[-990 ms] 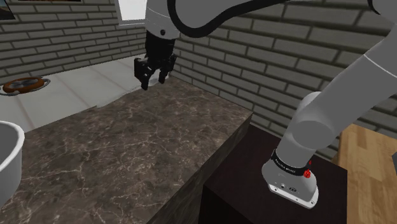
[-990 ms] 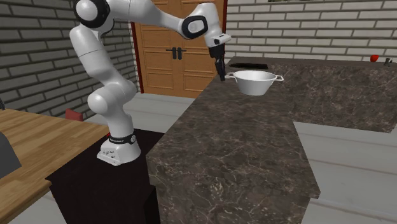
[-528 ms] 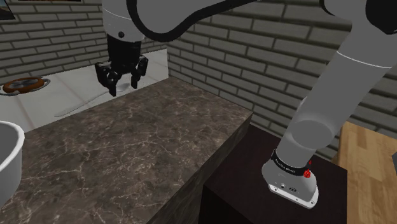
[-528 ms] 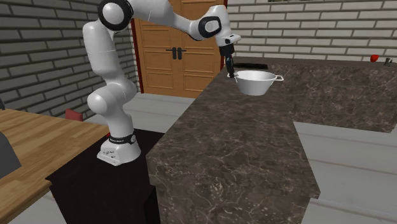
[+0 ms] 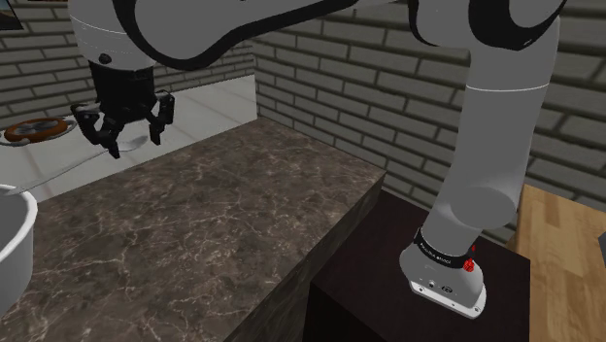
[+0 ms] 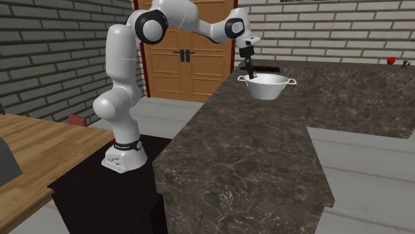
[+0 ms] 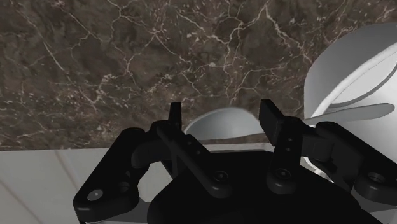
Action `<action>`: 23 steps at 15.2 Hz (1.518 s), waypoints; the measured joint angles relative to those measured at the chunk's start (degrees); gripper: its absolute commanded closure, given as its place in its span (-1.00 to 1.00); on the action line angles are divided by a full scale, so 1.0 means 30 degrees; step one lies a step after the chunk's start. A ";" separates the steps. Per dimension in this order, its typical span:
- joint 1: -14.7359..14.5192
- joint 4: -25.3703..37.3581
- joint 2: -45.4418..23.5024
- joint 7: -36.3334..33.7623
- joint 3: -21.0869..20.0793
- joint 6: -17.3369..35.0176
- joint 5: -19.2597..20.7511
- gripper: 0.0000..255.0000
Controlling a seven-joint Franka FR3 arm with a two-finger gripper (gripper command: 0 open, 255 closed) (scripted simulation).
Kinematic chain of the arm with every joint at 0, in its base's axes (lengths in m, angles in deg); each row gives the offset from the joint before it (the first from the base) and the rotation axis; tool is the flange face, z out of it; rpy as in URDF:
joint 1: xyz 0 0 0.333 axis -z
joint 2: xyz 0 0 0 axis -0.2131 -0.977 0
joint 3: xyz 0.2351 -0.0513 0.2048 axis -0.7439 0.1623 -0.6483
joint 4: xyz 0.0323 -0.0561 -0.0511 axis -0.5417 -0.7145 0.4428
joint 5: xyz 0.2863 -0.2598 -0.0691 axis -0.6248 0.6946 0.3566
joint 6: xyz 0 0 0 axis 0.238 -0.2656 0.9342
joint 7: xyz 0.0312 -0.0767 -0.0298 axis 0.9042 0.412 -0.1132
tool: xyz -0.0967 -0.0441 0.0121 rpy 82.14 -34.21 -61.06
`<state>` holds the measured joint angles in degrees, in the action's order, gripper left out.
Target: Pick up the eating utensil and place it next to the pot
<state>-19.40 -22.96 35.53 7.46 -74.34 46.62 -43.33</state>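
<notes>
My black gripper (image 5: 121, 141) hangs just above the dark marble counter (image 5: 223, 223), near its far edge. It is shut on a white spoon (image 7: 219, 125): the spoon's bowl sits between the fingers and its thin handle (image 7: 356, 113) sticks out sideways toward the pot. The white two-handled pot (image 6: 267, 86) stands on the counter (image 6: 246, 153). In the second exterior view the gripper (image 6: 250, 72) is right at the pot's rim, on that view's left side. The pot (image 5: 12, 243) lies at the shoulder view's left edge. In the wrist view the gripper (image 7: 222, 121) is beside the pot (image 7: 356, 70).
A round brown-rimmed object (image 5: 34, 128) lies on the pale surface beyond the counter. A small red thing (image 6: 392, 61) sits on the far counter. A wooden double door (image 6: 189, 50) is behind the arm, and a wooden tabletop (image 6: 33, 143) is beside the stand.
The arm has swung toward the shoulder view's left, carrying the spoon along the counter's far edge up to the pot. The fingers have stayed closed on it.
</notes>
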 measured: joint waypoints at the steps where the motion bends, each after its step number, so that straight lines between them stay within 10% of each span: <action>1: -0.0019 -0.0156 -0.0044 -0.0088 0.0016 0.0180 0.0067 1.00; 23: -0.0392 -0.3819 -0.1640 -0.2028 0.0831 0.4980 0.2178 1.00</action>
<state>-20.57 -34.42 30.61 1.38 -71.85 61.56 -36.79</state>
